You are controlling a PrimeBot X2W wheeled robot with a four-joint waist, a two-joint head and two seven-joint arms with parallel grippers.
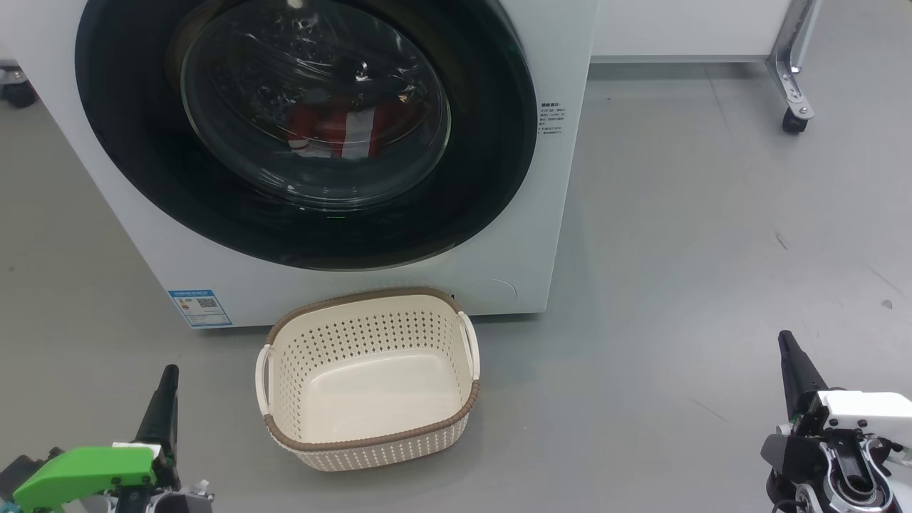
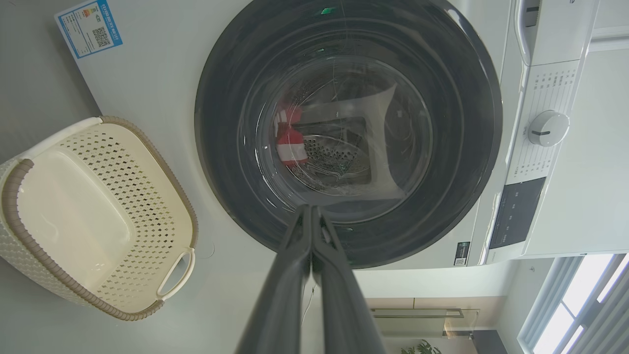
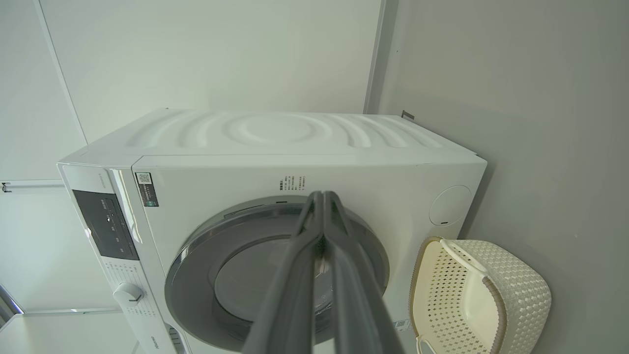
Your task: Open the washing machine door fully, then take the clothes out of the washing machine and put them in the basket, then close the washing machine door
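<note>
The white washing machine (image 1: pixel 142 235) stands ahead with its round black-rimmed washing machine door (image 1: pixel 484 164) closed flat against the front. Behind the glass lie the red and white clothes (image 1: pixel 331 132), also visible in the drum (image 2: pixel 290 140). On the floor just in front sits the cream basket (image 1: pixel 367 377), with nothing in it. My left gripper (image 1: pixel 169 374) is low at the left, fingers pressed together, holding nothing. My right gripper (image 1: pixel 786 342) is low at the right, likewise shut and holding nothing. Both are well back from the door (image 2: pixel 226 123) (image 3: pixel 196 265).
Grey floor (image 1: pixel 712 249) spreads to the right of the machine. A metal leg on a castor (image 1: pixel 794 117) stands at the far right, another castor (image 1: pixel 18 92) at the far left. The control panel and dial (image 2: pixel 548 128) sit on the machine's front.
</note>
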